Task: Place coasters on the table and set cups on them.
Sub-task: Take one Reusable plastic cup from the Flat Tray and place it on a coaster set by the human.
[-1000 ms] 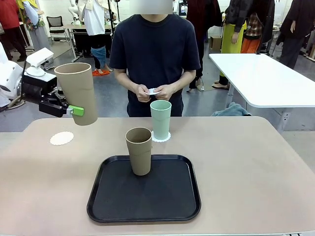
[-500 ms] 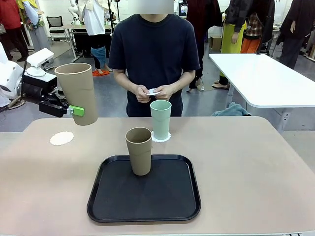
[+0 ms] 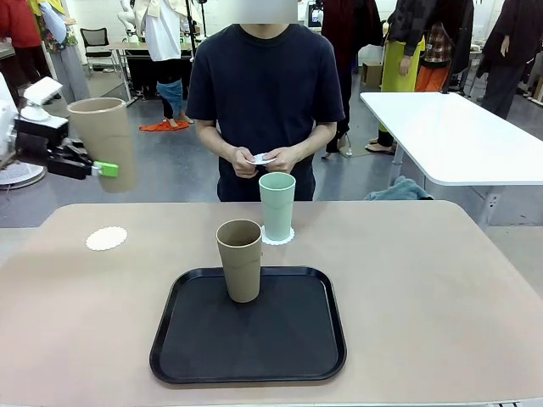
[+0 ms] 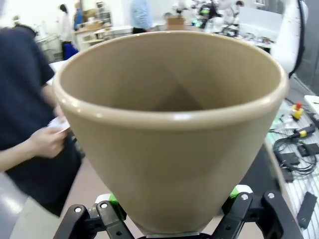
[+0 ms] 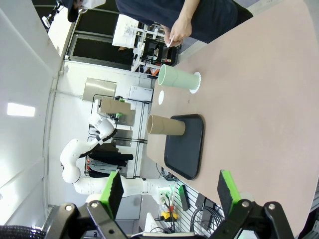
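My left gripper [image 3: 103,169] is shut on a tan cup [image 3: 102,142], held high in the air past the table's left end. In the left wrist view that cup [image 4: 169,124] stands between the green pads [image 4: 113,201]. A bare coaster [image 3: 106,238] lies on the table [image 3: 441,288] at the far left, below and to the right of the held cup. The mint cup [image 3: 277,205] stands on a second coaster [image 3: 277,238]. Another tan cup [image 3: 240,259] stands on the black tray [image 3: 254,343]. The person's hands hold a third coaster [image 3: 263,158]. My right gripper [image 5: 169,191] is open above the table's right side.
The person stands at the far edge behind the mint cup. A glossy white table [image 3: 458,136] stands at the back right. The right wrist view shows the mint cup [image 5: 177,79], the tray's cup [image 5: 164,125] and the tray [image 5: 185,149] far off.
My left gripper has carried the tan cup to the left, away from the bare coaster. The cups on the table and the person's hands have stayed put.
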{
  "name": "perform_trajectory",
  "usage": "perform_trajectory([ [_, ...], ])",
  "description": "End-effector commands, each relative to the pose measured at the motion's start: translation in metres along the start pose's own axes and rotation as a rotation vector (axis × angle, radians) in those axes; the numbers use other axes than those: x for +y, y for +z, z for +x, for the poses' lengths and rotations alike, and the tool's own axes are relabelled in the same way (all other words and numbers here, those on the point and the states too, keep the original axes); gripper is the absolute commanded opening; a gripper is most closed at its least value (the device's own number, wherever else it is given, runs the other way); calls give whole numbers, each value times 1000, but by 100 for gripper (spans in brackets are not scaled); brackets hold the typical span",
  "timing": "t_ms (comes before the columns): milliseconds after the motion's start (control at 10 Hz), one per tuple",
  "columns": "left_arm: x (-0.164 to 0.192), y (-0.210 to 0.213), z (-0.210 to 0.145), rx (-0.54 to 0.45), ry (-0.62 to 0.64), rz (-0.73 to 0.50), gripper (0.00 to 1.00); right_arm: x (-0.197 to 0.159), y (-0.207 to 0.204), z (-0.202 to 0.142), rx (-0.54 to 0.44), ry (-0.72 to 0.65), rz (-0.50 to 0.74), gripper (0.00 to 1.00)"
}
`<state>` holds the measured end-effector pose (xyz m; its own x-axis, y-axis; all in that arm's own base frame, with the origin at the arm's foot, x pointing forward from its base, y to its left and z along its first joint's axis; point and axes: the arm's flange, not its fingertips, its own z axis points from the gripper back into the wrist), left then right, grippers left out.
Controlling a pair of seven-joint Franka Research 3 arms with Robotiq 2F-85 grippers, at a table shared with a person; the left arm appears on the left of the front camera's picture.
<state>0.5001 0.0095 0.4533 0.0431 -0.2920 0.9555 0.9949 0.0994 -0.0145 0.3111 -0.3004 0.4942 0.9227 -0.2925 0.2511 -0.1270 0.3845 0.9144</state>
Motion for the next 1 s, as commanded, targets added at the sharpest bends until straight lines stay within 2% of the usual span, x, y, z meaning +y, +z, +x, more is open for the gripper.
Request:
perform_trajectory([
  [0, 38, 28, 2, -18, -13, 101, 82, 0, -1, 0, -2, 2, 8, 100],
  [200, 64, 69, -1, -38, -24, 217, 82, 0, -1, 0, -2, 2, 8, 100],
  [400, 76, 98, -4, -46, -21, 277, 82, 0, -1, 0, -2, 2, 8, 100],
  [900, 74, 105, -6, -30, -15, 267, 82, 0, -1, 0, -2, 2, 8, 100],
])
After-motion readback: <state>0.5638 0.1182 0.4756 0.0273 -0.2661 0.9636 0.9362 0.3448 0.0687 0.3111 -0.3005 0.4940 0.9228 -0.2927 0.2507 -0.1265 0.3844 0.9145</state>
